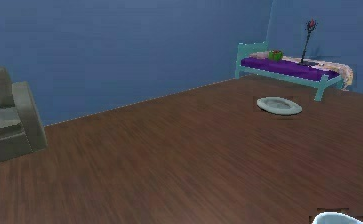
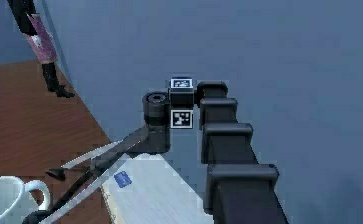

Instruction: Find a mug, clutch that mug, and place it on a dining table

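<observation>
White ceramic mug (image 2: 7,200) stands upright; dark two-fingered hand (image 2: 57,190) slants down toward it, seemingly lining up grasp; whether it holds anything, cannot tell.

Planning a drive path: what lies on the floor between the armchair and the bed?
In the forward view, bare wooden floor spans from the armchair to the bed; a pale round thing lies just before the bed.

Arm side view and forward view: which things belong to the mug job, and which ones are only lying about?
For the job:
mug
pincer
arm

Lying about:
armchair
bed
round pale thing on the floor
red-topped plant on the bed
</observation>
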Available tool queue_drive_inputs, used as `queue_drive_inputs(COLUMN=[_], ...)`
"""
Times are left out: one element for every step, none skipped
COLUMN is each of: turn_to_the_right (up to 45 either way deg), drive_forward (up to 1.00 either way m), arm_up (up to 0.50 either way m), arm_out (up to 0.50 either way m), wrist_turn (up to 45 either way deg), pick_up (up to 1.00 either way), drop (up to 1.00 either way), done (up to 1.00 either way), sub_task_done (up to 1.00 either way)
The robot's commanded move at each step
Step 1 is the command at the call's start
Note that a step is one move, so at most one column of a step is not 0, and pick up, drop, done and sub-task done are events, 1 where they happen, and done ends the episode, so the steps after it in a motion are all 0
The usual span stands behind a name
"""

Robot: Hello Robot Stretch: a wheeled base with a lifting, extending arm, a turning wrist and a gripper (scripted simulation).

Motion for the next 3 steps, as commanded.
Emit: queue_drive_inputs(turn_to_the_right=[0.0,0.0,-45.0], drive_forward=[0.00,0.00,0.00], arm_up=[0.00,0.00,0.00], arm_out=[0.00,-0.16,0.00], wrist_turn=[-27.0,0.0,0.0], pick_up=[0.00,0.00,0.00], drop=[0.00,0.00,0.00], done=[0.00,0.00,0.00], sub_task_done=[0.00,0.00,0.00])
